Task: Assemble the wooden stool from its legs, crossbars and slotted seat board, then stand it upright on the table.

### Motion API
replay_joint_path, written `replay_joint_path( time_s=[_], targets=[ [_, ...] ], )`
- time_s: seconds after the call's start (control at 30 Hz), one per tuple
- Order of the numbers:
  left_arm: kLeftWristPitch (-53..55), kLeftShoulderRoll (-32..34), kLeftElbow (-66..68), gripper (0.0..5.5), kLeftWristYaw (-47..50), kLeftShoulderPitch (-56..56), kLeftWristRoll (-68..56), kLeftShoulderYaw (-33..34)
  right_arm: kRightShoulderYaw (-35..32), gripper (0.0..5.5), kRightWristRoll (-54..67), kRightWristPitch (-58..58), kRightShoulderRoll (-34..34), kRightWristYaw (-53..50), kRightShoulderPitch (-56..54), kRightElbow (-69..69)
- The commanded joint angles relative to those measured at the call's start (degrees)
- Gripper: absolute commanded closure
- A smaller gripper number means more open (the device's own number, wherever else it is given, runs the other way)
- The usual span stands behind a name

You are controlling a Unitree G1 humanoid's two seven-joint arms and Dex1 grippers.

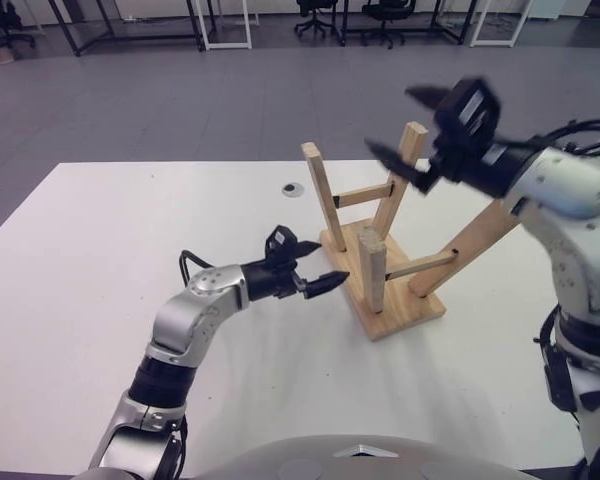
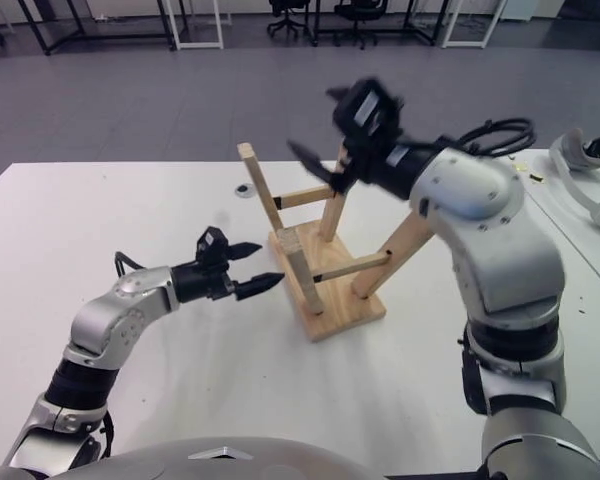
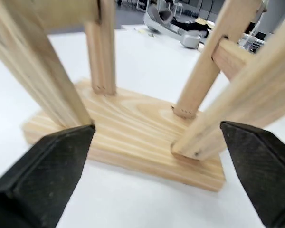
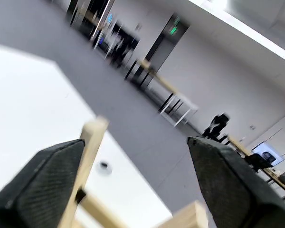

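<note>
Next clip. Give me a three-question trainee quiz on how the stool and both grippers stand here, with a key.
1. True or false: the stool is upside down, its legs pointing up and its seat board flat on the table.
2. The left gripper is: A) shut on a leg, B) open beside the seat board, C) lying flat on the table.
3. Fill in: the right gripper, up near the leg tops, is ____ (open or shut).
Key: 1 true; 2 B; 3 open.
</note>
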Motion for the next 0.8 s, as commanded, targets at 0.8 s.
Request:
replay_joint_path(
  time_s=[0.8],
  targets=[
    [3.67, 2.51, -5.27, 0.64, 10.34, -0.66, -1.93, 9.05, 7.82, 1.49, -10.36, -20.81, -5.09, 13.58, 36.03, 33.94]
  ],
)
